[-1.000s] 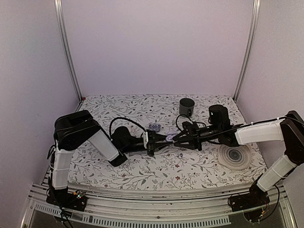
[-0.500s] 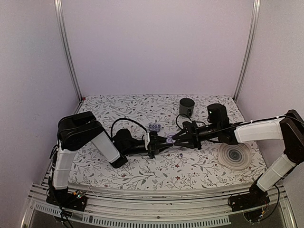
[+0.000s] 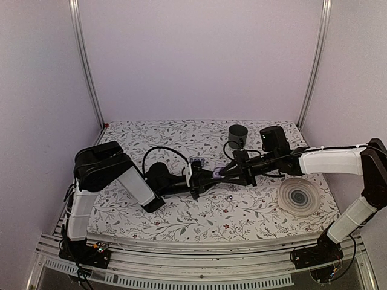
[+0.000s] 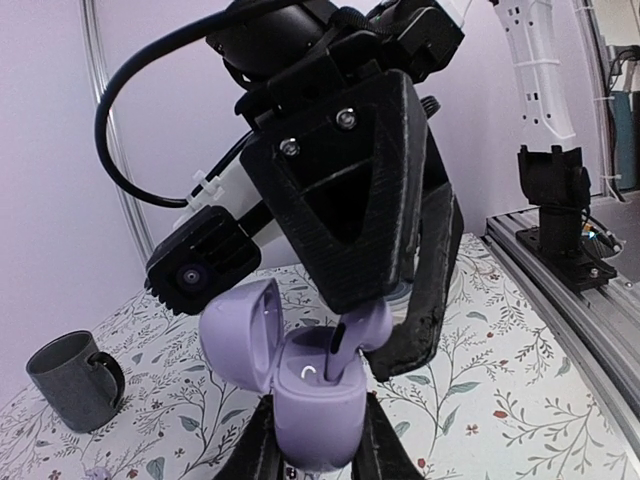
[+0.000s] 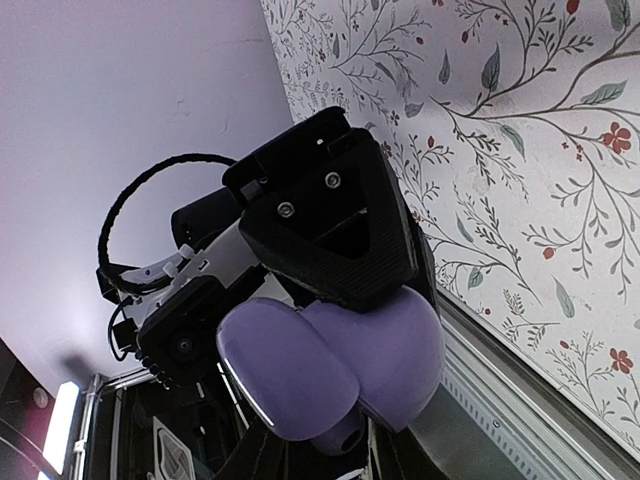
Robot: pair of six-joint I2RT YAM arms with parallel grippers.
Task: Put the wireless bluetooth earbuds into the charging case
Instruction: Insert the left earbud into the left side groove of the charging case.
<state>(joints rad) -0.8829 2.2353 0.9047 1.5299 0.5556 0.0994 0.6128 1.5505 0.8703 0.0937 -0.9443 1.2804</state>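
The charging case (image 4: 315, 400) is held off the table (image 3: 181, 217) at mid-workspace, with its lid (image 4: 240, 325) swung open toward the side where the mug (image 4: 75, 380) stands. The left gripper (image 4: 316, 425) is clenched on the case's lower shell, one finger on each flank. The right gripper (image 4: 362, 335) reaches in from the opposite side, grasping a lilac earbud (image 4: 372, 322) that hangs at the rim of the open cavity.

Step in hand: seating this earbud. It appears close to its socket but not yet home.

Next move: a short, straight push along the socket axis with the stem aligned, then release. The left grip must keep the case rigid against that push.

Limits of view:
- The sockets are hidden behind the earbud and the right fingers.
- Whether the earbud touches the case cannot be determined.
- From overhead, both grippers mask most of the case, so whether another earbud already sits inside cannot be told.
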